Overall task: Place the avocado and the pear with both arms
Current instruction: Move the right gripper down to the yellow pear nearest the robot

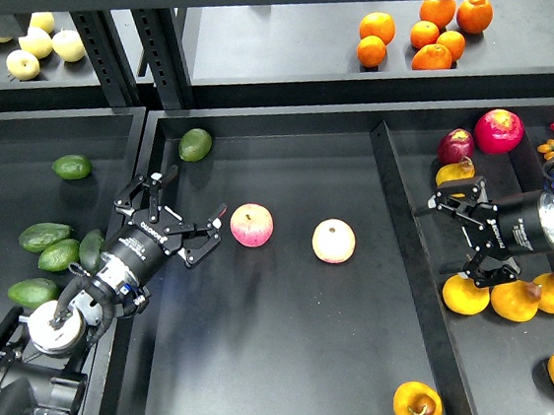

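Our left tool [172,221] sits over the middle bin [274,366], fingers spread apart, holding nothing. An avocado [195,144] lies in that bin's far-left corner, just beyond the tool; more avocados [44,235] sit in the left bin [13,146]. Two apples [251,225] lie mid-bin, one right beside the tool tips.

Our right tool [462,238] hangs over the right bin [551,268], fingers apart, empty. A pear [466,295] lies just below it with two more beside it. Another pear [418,406] rests at the middle bin's near edge.

We judge the task barely started: neither fruit grasped, both picks and placements left.

Hard to tell: which avocado and pear are meant, where they go. Right arm is cut off at the frame edge; a yellow fruit [455,171] behind the tool is partly hidden.
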Controlling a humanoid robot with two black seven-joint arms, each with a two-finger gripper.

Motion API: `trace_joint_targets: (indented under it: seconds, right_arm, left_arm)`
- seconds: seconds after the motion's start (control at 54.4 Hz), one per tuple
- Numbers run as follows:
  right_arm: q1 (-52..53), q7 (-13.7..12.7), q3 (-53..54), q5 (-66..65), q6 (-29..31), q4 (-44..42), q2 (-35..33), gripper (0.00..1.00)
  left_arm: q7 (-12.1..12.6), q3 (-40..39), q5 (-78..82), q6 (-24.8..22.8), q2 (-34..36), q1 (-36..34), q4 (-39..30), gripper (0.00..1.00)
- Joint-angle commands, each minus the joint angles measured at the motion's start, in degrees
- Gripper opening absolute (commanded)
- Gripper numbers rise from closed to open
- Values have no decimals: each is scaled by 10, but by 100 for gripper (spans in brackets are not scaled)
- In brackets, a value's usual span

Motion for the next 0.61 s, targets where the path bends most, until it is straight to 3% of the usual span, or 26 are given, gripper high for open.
trace_joint_targets:
  seconds: [0.0,0.589]
  right_arm:
    - [1,0,-40,-17,0,0,1,100]
    - [0,0,-120,-140,0,3,32,100]
  left_arm:
    - [0,2,1,0,0,6,-3,99]
    - [0,24,3,0,0,10,3,99]
